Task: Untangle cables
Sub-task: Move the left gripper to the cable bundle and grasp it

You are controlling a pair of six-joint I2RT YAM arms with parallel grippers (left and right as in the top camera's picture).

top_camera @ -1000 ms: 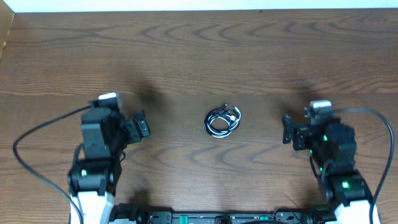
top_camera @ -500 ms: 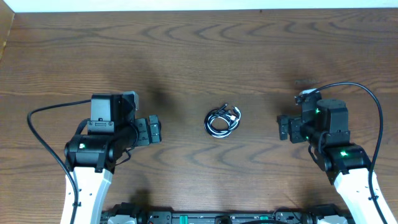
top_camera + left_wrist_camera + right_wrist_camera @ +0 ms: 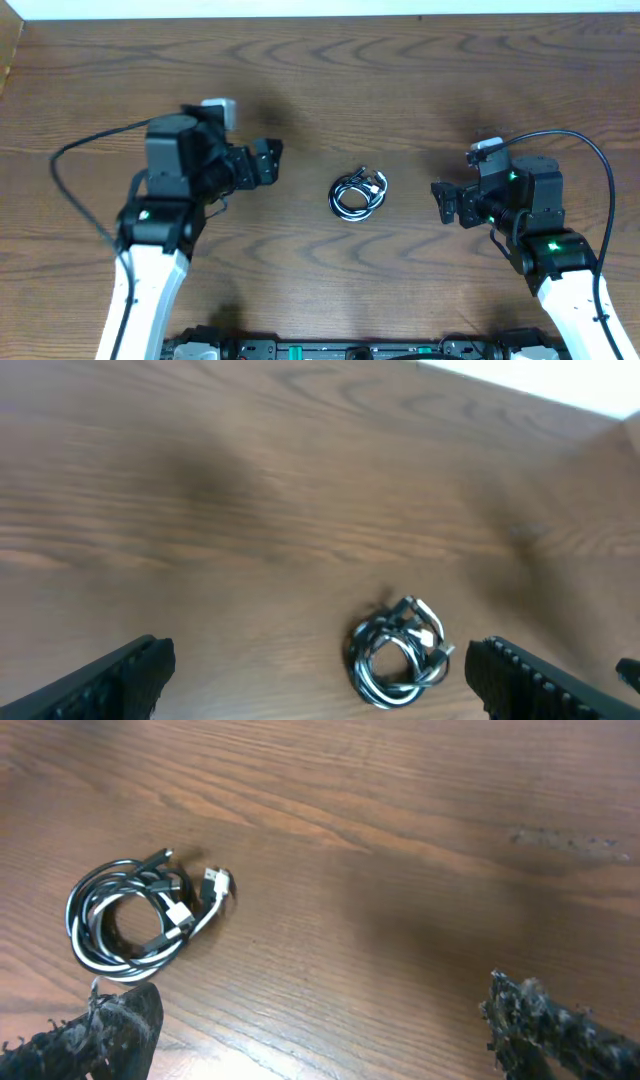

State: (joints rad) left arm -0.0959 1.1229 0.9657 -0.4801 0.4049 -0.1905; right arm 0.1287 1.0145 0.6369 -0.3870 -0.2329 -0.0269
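The cables [image 3: 358, 193] lie coiled together in one small bundle of black and white cords with small plug ends, at the middle of the wooden table [image 3: 400, 90]. My left gripper [image 3: 266, 163] is open and empty, to the left of the bundle. In the left wrist view the cables [image 3: 400, 653] lie between the spread fingers [image 3: 320, 678]. My right gripper [image 3: 443, 203] is open and empty, to the right of the bundle. In the right wrist view the cables [image 3: 140, 917] lie at the left, beside the left finger of the open jaws [image 3: 318, 1030].
Thick black wires [image 3: 85, 150] loop from each arm over the table. The table's far edge meets a white wall [image 3: 300, 8].
My left gripper has moved up and right, toward the cable bundle. My right gripper has moved left toward it. The cables have not moved.
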